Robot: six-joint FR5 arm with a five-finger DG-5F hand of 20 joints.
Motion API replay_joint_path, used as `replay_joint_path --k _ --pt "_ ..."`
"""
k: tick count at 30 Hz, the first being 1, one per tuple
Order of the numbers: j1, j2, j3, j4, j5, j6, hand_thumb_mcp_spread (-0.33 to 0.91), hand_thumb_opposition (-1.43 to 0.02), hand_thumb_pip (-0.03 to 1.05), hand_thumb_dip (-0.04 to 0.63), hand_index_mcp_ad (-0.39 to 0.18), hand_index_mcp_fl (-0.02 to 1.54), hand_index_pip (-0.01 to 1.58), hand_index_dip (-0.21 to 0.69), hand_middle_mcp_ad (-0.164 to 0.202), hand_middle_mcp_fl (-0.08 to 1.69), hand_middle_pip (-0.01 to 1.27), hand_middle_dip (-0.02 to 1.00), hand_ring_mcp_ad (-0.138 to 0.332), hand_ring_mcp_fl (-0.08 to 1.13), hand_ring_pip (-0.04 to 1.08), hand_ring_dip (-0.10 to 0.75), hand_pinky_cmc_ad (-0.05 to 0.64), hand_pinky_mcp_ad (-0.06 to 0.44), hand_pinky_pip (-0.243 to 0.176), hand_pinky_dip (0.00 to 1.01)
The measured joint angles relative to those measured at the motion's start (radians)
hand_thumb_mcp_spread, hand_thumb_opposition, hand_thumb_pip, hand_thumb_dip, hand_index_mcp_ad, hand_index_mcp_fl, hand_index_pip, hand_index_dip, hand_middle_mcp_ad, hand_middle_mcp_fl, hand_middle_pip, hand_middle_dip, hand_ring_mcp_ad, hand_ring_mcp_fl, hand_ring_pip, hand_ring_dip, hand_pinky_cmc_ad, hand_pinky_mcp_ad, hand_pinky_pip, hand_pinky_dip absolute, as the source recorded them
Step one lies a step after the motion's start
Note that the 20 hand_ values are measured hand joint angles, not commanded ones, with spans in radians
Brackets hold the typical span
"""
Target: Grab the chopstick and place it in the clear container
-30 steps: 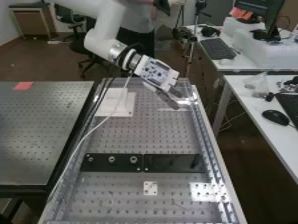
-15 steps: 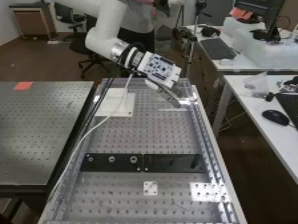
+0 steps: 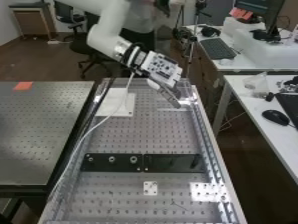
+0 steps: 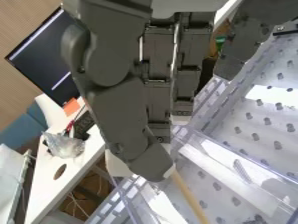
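Over the far right part of the metal bench, the dark grey hand [image 3: 163, 75] slants down toward the bench's right edge. In the wrist view the hand [image 4: 123, 115] has its thumb and fingers brought together on the chopstick [image 4: 189, 197], a thin light-brown stick. Its upper end is hidden at the fingertips; the rest slants away over the perforated surface. Close beside the chopstick is the clear container [image 4: 229, 159], with transparent walls and bright reflections along its rim.
A white plate [image 3: 121, 109] lies at the bench's far left. Black bars [image 3: 174, 163] cross the bench nearer the camera, with a small white plate [image 3: 150, 188] before them. A cable [image 3: 83, 139] runs along the left. A white desk [image 3: 256, 125] stands on the right.
The hand has shifted slightly to the right and turned, and its fingers now point more steeply downward. The bench items have stayed in place.
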Motion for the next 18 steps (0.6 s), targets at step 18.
replay_joint_path --k 18 --pt "-0.012 -0.021 0.033 -0.014 -0.030 -0.046 0.88 -1.09 0.47 0.339 -0.072 1.32 0.42 0.435 -0.024 1.28 0.24 0.67 -0.021 0.70 0.12 0.482 0.463 0.265 0.017 0.15"
